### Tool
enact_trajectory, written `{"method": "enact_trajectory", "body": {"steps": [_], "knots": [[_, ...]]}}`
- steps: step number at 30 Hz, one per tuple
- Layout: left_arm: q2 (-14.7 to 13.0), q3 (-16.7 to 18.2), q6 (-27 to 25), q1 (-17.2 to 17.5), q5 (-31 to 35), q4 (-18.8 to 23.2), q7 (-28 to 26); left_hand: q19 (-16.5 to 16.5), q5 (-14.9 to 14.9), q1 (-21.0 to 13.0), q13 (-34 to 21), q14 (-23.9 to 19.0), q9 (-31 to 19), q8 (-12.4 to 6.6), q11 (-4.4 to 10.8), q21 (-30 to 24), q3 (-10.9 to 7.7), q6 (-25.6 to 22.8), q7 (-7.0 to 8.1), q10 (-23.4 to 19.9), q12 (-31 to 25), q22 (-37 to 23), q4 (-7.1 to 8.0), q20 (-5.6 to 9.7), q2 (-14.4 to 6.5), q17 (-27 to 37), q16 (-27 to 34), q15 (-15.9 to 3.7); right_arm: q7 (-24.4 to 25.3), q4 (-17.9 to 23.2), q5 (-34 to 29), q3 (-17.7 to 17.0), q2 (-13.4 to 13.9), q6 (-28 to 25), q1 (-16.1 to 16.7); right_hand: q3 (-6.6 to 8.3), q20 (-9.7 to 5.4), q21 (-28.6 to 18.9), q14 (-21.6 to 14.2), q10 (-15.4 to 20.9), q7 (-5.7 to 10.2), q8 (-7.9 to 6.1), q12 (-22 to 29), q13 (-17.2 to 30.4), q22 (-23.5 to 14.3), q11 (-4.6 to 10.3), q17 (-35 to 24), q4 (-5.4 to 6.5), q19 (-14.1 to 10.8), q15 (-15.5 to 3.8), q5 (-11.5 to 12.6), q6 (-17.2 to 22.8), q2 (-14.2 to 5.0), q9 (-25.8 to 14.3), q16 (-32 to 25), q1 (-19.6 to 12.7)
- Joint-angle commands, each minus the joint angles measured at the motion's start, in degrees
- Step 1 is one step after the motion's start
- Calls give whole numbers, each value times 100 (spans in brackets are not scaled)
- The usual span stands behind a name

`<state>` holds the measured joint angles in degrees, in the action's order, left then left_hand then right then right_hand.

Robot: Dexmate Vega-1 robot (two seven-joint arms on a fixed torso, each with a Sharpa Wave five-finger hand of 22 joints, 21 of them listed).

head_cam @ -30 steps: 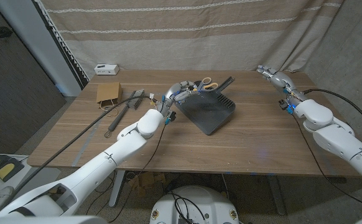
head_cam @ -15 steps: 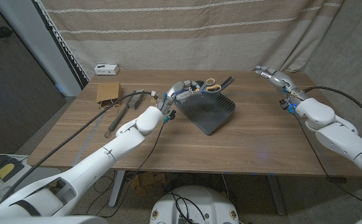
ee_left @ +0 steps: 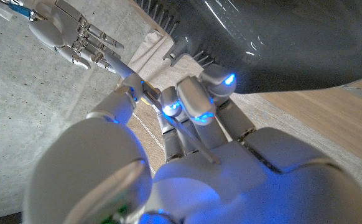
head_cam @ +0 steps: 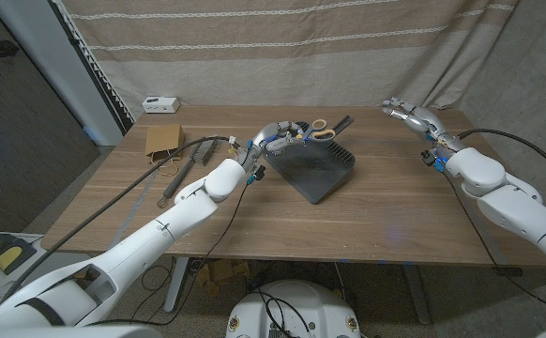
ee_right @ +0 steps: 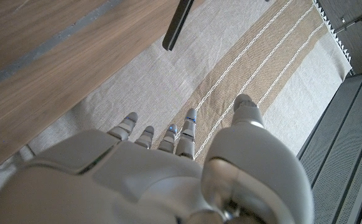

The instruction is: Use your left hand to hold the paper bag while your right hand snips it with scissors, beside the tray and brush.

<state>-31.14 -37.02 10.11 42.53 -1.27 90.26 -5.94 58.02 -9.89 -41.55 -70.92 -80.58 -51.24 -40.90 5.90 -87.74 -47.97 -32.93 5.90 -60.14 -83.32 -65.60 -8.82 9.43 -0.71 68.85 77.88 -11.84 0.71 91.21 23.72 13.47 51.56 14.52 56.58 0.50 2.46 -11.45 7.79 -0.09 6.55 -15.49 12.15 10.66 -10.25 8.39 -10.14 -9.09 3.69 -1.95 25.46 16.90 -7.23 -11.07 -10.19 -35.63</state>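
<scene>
Over at the tray [head_cam: 318, 169], left hand [head_cam: 278, 137] curled around the scissors [head_cam: 312, 129], right hand [head_cam: 414, 117] empty, fingers loosely spread, paper bag [head_cam: 163, 140] well apart.

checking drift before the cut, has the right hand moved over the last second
Yes, slightly. Judged against the table's far right corner, the right hand has edged toward picture left along the far edge, nearer the scissors.
</scene>
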Motion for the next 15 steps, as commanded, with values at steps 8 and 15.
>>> {"method": "enact_trajectory", "body": {"steps": [8,15], "knots": [[61,-92,261,-235,34,-323,271,-33,-38,804,-18,7,0,-612,567,-13,-761,-861,180,-603,-682,-2,716,278,-891,-3,29,0,79,232,-288,34,85,-63,60,27,-50,-2,33,28,-30,22,25,12,-22,-88,0,9,27,-308,12,4,8,-15,-25,-76],[138,-163,326,-375,35,-508,416,-26,-37,796,-18,-7,-10,-641,567,-16,-748,-855,197,-608,-682,34,689,276,-889,1,34,1,157,337,-417,38,143,-170,88,33,-48,-7,10,128,55,13,58,10,-22,127,1,13,14,-326,11,122,30,-15,-35,-150]]}}
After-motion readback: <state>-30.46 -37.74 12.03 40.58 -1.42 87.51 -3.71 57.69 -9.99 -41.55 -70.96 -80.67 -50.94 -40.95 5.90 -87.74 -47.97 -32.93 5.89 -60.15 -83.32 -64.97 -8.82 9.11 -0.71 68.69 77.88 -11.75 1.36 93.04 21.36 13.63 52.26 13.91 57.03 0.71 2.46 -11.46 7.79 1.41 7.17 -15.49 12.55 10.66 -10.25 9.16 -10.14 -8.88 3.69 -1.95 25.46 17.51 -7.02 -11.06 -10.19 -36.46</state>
